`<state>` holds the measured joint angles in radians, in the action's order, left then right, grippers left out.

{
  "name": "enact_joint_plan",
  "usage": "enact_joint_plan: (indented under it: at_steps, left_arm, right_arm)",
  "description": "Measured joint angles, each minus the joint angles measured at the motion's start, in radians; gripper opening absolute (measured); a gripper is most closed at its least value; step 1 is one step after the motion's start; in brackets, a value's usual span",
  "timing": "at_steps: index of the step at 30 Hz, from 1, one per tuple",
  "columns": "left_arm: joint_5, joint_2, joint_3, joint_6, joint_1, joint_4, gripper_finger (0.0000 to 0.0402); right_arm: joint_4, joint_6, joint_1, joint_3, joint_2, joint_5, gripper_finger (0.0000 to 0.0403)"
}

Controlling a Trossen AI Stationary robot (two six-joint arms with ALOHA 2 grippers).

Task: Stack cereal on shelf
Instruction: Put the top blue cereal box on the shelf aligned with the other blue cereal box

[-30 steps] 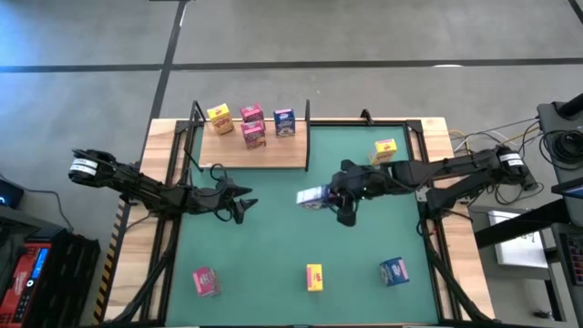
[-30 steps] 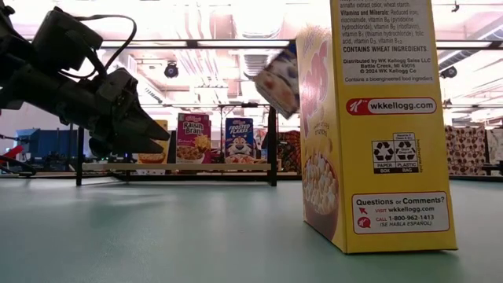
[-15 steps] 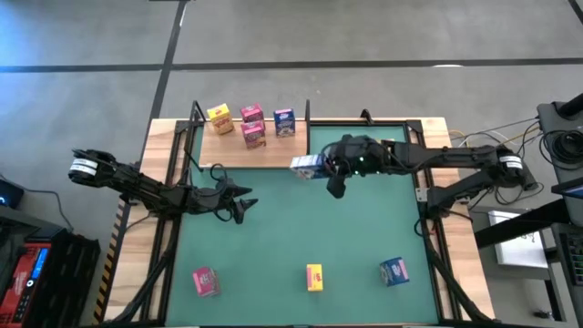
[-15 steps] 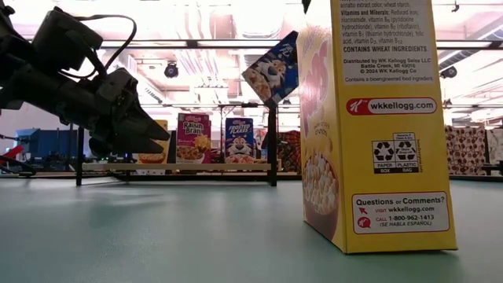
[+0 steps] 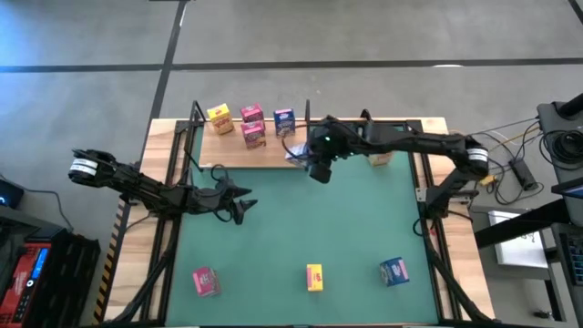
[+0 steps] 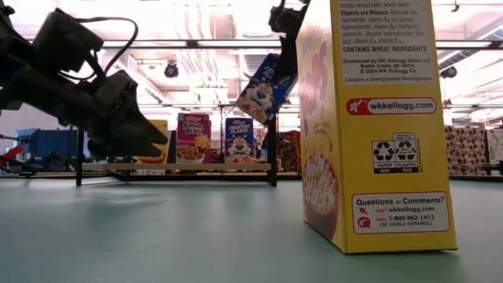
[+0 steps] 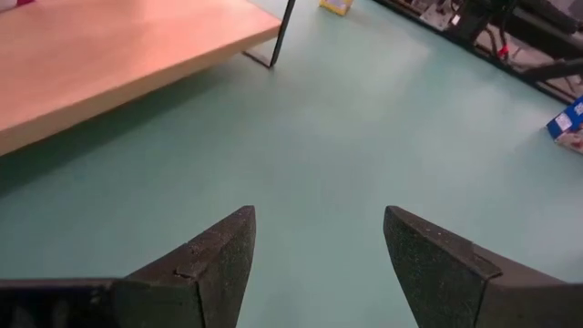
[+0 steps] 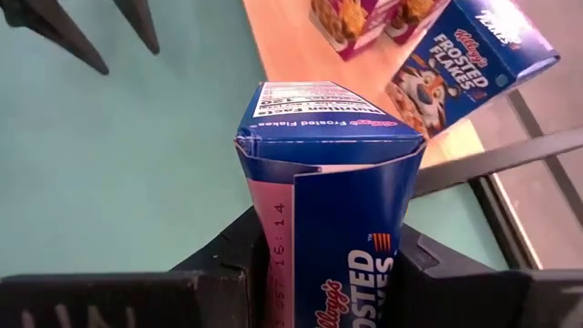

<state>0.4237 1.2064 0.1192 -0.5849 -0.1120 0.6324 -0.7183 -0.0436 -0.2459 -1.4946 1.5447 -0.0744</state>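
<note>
High view: right gripper (image 5: 308,160) sits at the near right corner of the shelf (image 5: 228,151), clamped on a blue cereal box (image 5: 295,153). Four boxes already stand on the pale board: yellow (image 5: 219,117), two pink (image 5: 252,114), blue (image 5: 284,121). Left gripper (image 5: 239,204) waits over the green mat (image 5: 273,237), well apart from the shelf. Pink, yellow and blue boxes lie along the mat's near edge.

Low view: carried box (image 6: 262,88) hangs tilted, above shelf level, beside a black upright (image 6: 273,145). To place well, I judge it should be levelled first, kept off the upright, then lowered onto bare board beside the standing blue box.

Left wrist view: fingers (image 7: 219,260) spread apart, nothing between; matte mat, smooth light wood.

Right wrist view: jaws closed on the box's broad faces; thin printed cardboard, crisp folded edges, glued top flap, likely to dent under hard squeeze.
</note>
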Motion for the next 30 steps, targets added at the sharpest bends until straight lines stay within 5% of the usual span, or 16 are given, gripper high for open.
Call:
enact_joint_plan:
  at_steps: [30]
  left_arm:
    - [-0.06, 0.0, 0.0, -0.031, 0.0, -0.02, 0.0227]
  right_arm:
    - [-0.283, -0.291, -0.051, -0.579, 0.437, -0.015, 0.0123]
